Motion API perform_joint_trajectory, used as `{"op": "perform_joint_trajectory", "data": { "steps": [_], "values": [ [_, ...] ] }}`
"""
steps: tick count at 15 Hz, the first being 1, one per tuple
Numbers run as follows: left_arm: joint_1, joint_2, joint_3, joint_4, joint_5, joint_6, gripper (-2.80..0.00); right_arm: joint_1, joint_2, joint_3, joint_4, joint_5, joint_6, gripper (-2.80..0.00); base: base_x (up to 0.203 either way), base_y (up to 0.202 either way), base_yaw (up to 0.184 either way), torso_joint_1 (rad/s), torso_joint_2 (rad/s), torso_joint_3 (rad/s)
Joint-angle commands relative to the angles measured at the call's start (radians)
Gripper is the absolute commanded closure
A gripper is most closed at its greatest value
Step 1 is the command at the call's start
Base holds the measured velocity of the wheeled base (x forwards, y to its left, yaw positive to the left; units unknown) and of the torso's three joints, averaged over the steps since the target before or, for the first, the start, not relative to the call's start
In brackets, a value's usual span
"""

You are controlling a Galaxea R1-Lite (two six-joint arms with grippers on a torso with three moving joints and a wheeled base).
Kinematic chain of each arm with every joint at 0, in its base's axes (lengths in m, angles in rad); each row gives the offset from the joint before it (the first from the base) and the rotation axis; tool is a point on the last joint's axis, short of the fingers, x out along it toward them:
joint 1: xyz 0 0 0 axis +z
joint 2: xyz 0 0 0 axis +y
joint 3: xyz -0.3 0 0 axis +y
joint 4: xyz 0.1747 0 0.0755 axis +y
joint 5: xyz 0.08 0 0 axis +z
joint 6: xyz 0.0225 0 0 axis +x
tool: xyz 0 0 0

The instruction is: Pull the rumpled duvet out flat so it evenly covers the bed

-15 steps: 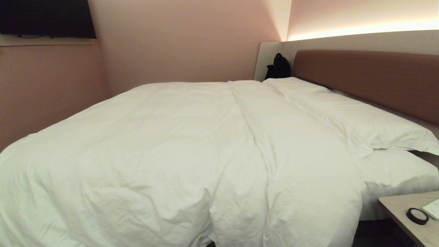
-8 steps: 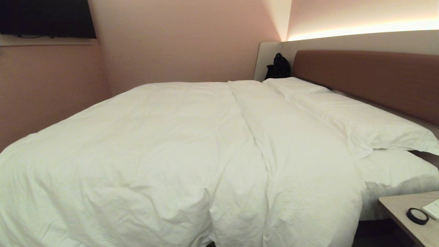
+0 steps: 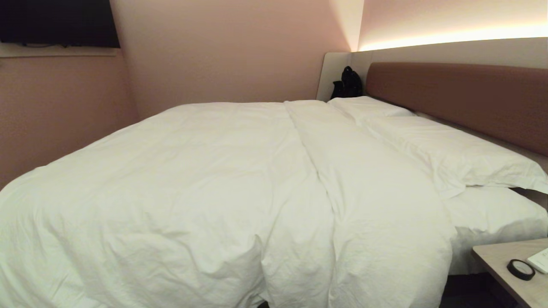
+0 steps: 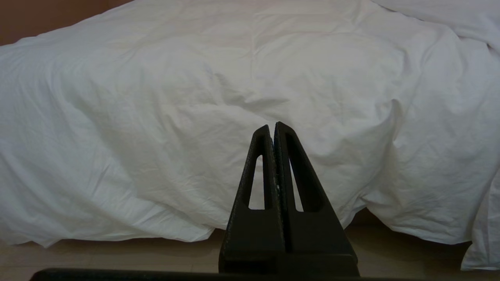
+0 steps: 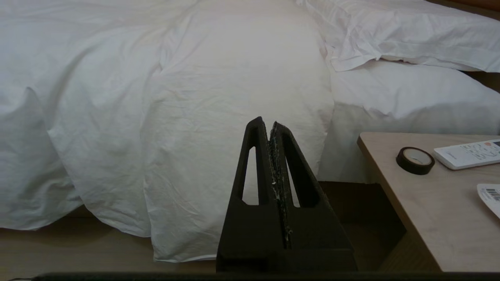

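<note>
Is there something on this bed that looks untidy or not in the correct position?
Yes. The duvet lies spread over the bed but bunches into deep folds at the near edge, where it hangs unevenly toward the floor. The near pillow sits slightly askew, one corner overhanging the mattress side.

right gripper (image 5: 271, 124): fingers pressed together, empty, before duvet (image 5: 218, 97) | tape roll (image 5: 415, 160), remote (image 5: 466, 153): on bedside table (image 5: 425, 207) beside duvet

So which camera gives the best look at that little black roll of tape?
The right wrist view: the tape roll sits whole on the bedside table. The head view shows it small at the corner; the left wrist view misses it.
</note>
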State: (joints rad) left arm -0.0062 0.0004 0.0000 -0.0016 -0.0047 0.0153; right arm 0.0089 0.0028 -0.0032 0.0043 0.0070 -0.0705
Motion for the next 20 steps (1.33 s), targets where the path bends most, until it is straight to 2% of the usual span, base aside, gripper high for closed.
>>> {"op": "perform_joint_trajectory", "data": {
  "steps": [1,6,20],
  "values": [
    [0.0,0.0,0.0,0.0,0.0,0.0,0.0,0.0,-0.001,0.002,-0.001,-0.001,0.028,0.0,0.0,0.0,0.0,0.0,0.0,0.0],
    [0.0,0.0,0.0,0.0,0.0,0.0,0.0,0.0,-0.001,0.002,-0.001,-0.005,0.057,0.0,0.0,0.0,0.0,0.0,0.0,0.0],
    [0.0,0.0,0.0,0.0,0.0,0.0,0.0,0.0,-0.001,0.002,-0.004,-0.005,0.057,0.0,0.0,0.0,0.0,0.0,0.0,0.0]
  ]
}}
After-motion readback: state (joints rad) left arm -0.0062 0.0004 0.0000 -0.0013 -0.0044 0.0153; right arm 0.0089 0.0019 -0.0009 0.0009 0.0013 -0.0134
